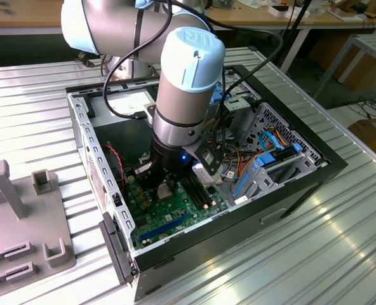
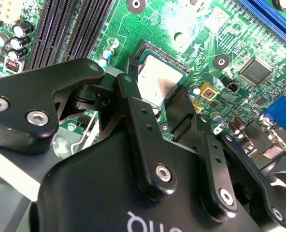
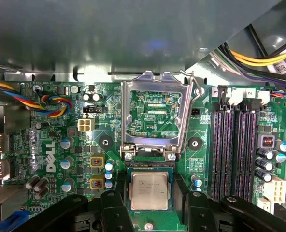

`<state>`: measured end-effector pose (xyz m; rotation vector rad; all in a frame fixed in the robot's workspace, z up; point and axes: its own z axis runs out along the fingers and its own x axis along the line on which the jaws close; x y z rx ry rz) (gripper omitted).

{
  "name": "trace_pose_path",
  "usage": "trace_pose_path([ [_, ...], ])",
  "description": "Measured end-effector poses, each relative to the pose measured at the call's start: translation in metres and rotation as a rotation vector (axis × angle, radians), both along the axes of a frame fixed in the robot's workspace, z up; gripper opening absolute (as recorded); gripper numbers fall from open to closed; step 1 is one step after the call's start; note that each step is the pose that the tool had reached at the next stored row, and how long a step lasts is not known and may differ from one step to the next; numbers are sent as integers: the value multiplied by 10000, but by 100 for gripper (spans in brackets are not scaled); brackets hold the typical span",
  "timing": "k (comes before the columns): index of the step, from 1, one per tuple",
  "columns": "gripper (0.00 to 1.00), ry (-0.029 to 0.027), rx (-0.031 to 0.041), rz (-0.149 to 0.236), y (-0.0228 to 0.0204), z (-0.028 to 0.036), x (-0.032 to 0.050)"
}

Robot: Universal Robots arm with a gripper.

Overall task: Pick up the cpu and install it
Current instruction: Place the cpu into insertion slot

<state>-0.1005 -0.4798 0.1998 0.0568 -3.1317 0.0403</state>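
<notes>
The arm (image 1: 188, 82) reached down into an open computer case (image 1: 302, 185) that lay on its side on a ribbed metal desk (image 1: 340, 254). The pincer (image 1: 164, 185) hung low over the green circuit board (image 1: 172, 216). A grey plastic holder (image 1: 23, 222) sat on the desk at the exterior view's left, well apart from the case.

The cpu (image 3: 150, 190) lay flat in its socket on the board, silver lid facing up. It was close to square, so no long axis stood out. Its edges ran in line with the socket frame and parallel to the black memory slots (image 3: 235, 150) beside it. The socket's metal hold-down frame (image 3: 155, 113) stood swung open just past the cpu, showing a patch of green board through its window.

In both wrist views the pincer (image 3: 151, 195) straddled the cpu (image 2: 157, 79), with one black finger (image 2: 132, 92) on each side of it. The fingers were spread about as wide as the socket. In the first wrist view the fingers sat against the cpu's edges, so the pincer appeared closed on the cpu and gripped it. A bundle of coloured wires (image 3: 51, 101) curled over the board's far side.
</notes>
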Motion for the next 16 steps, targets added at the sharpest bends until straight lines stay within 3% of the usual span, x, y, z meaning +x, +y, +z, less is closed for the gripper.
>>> trace_pose_path([
  [16,47,-2,3,0,-1,-9,0],
])
